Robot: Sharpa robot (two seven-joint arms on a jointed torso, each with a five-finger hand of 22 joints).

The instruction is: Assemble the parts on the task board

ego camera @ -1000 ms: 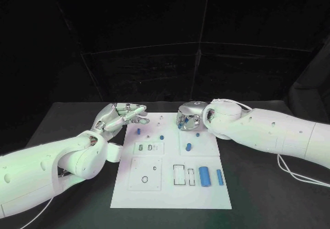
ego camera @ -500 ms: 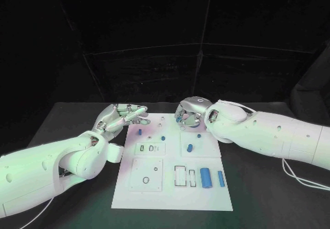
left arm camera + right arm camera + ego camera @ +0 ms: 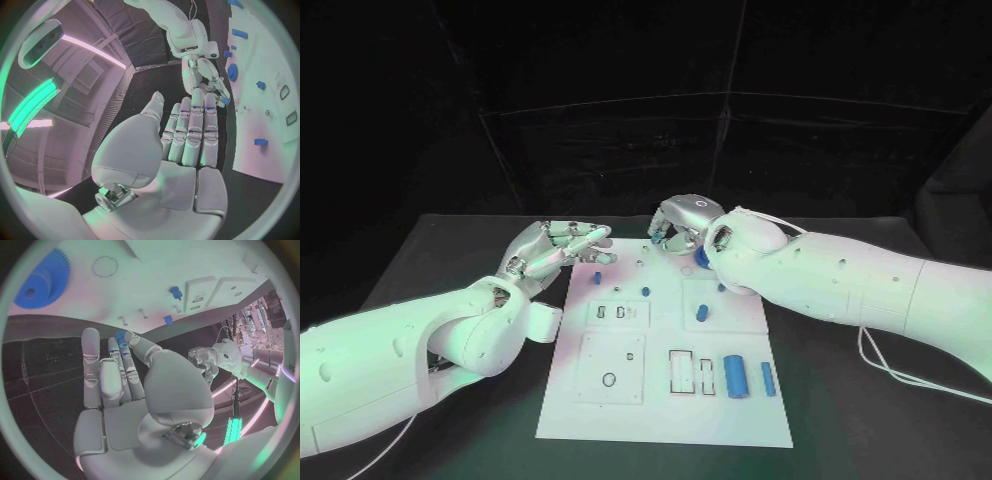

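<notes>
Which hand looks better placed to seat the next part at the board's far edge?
Probably the right hand: it pinches a small blue part over the task board's far edge. The left hand hovers beside the board, holding nothing.

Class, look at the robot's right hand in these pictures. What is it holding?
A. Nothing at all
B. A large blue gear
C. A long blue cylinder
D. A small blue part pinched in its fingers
D: the right wrist view shows the right hand pinching a small blue part at its fingertips above the far end of the task board.
</notes>
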